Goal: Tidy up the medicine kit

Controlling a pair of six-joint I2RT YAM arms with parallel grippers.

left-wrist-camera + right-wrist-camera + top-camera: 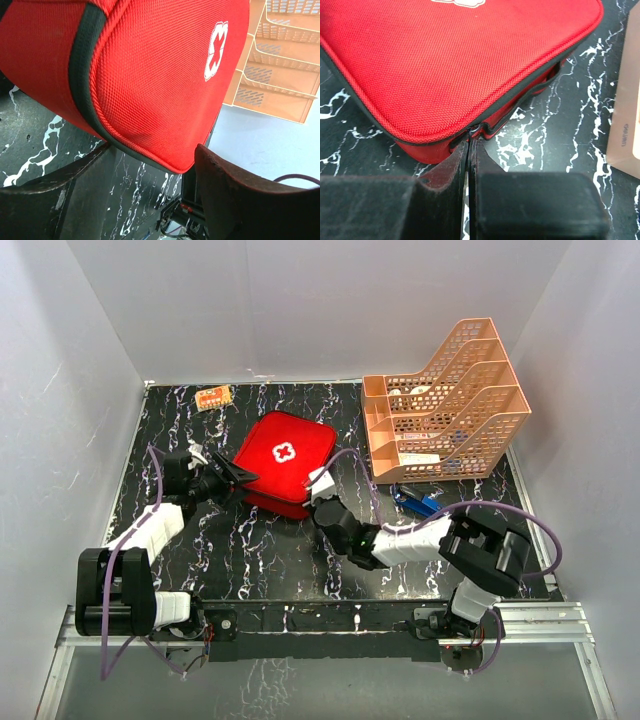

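The medicine kit (283,462) is a red soft zip case with a white cross, lying closed on the black marbled table. My left gripper (238,477) is open at its left corner. In the left wrist view that corner of the kit (150,90) hangs between and just above the spread fingers (235,190), which do not clamp it. My right gripper (318,483) is at the kit's near right edge. In the right wrist view its jaws are shut (471,142) on the metal zip pull (476,131), where the black zip line of the kit (445,65) ends.
An orange plastic tiered tray (445,405) stands right of the kit, close to it (280,65). A blue object (420,503) lies in front of the tray. A small orange packet (213,397) sits at the back left. White walls enclose the table.
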